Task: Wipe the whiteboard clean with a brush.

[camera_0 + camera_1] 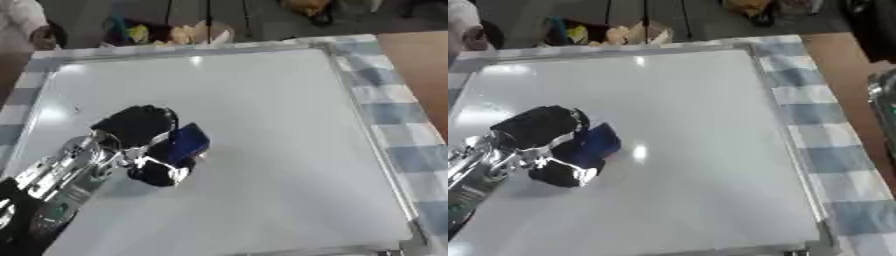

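Observation:
A large whiteboard (262,115) with a silver frame lies flat and fills most of both views. Its surface looks white, with only a faint small mark near the left edge. My left hand (140,127) comes in from the lower left and rests on the board's left half. Its fingers and thumb are curled round a dark blue brush (185,143), which lies against the board. My right hand is not seen; only a silver part of the right arm (883,100) shows at the right edge of the right eye view.
The board lies on a blue and white checked cloth (394,105), with brown tabletop (420,60) at the far right. Beyond the far edge stand yellow and dark objects (175,32). A person's sleeve and hand (31,27) show at the far left corner.

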{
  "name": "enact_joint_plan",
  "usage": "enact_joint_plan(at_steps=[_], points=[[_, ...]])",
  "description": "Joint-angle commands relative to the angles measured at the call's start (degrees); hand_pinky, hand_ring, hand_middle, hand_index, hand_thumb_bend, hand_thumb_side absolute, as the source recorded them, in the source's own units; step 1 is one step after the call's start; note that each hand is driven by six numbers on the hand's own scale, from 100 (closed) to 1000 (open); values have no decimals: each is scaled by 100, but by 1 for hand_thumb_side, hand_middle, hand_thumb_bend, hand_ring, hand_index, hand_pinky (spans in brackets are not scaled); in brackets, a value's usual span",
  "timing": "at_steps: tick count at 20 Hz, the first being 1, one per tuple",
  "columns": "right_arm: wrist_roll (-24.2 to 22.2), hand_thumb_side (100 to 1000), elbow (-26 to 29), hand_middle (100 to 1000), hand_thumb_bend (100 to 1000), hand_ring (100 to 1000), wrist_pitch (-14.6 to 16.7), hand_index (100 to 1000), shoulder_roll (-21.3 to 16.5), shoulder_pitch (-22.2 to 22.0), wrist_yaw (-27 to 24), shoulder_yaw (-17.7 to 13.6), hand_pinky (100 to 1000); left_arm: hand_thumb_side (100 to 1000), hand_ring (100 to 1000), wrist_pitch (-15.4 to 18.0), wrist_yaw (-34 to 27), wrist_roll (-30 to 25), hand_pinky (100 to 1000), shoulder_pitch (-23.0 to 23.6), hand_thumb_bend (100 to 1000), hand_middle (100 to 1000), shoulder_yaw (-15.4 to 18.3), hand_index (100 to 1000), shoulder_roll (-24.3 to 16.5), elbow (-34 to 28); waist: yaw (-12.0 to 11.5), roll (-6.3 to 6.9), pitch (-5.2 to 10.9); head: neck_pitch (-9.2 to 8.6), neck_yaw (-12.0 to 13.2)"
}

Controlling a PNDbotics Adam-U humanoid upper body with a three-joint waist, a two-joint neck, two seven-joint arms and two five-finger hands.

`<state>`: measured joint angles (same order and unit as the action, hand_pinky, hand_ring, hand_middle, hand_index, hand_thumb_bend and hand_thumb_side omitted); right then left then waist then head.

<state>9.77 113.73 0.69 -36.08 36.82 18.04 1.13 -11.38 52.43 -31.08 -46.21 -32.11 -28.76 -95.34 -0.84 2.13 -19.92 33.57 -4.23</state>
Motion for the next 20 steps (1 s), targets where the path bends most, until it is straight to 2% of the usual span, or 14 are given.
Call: enact_joint_plan(at_steps=[1,9,20], points=[[9,1000,86,776,100,849,-2,854,-177,66,-25,-32,822,498,460,-91,-34,55,371,-11,100,423,210,139,-234,-146,-10,-13,158,-100,-36],[18,1000,86,776,100,849,-5,854,-190,56,-25,-37,823,504,446,-409,-133,259,364,145,100,405,629,136,-499,-244,-11,-13,145,-142,-57],[26,1000,86,775,100,849,-7,855,-201,59,-29,-29,825,505,437,-845,-274,569,365,131,100,395,1180,134,-688,24,36,-10,106,-169,-33]])
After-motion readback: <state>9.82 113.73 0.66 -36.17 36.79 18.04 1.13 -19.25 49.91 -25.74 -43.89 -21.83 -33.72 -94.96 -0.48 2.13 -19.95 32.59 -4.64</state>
